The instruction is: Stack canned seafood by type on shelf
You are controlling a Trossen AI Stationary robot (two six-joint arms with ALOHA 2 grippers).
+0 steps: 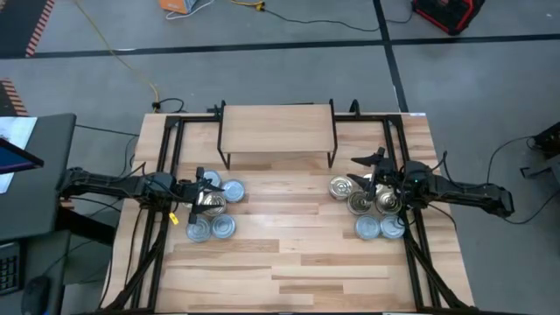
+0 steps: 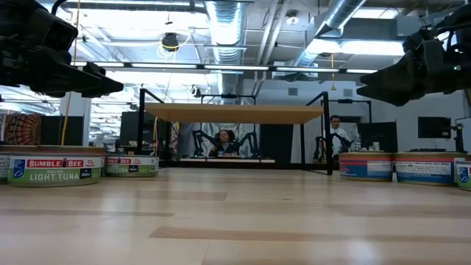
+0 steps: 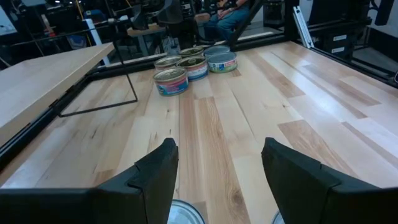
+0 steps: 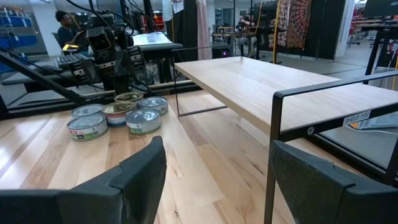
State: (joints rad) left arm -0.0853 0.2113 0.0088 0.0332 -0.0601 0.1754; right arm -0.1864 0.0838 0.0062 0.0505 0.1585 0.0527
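The shelf (image 1: 276, 129), a light wood top on thin black legs, stands at the table's far middle; nothing lies on it. One group of flat round tins (image 1: 214, 210) rests on the table at the left, another group (image 1: 372, 208) at the right, mixing bluish and gold or silver tops. My left gripper (image 1: 204, 182) hovers open above the left group, and its wrist view (image 3: 217, 155) looks across at the right tins (image 3: 193, 65). My right gripper (image 1: 360, 168) hovers open over the right group's far side; its wrist view (image 4: 214, 149) shows the shelf (image 4: 280, 87) and the left tins (image 4: 118, 115).
Black frame rails (image 1: 162, 175) run along both sides of the table, under the arms. Bare tabletop (image 1: 280, 245) lies between the two tin groups and toward the near edge. In the low view, people sit in the room beyond the table (image 2: 224, 140).
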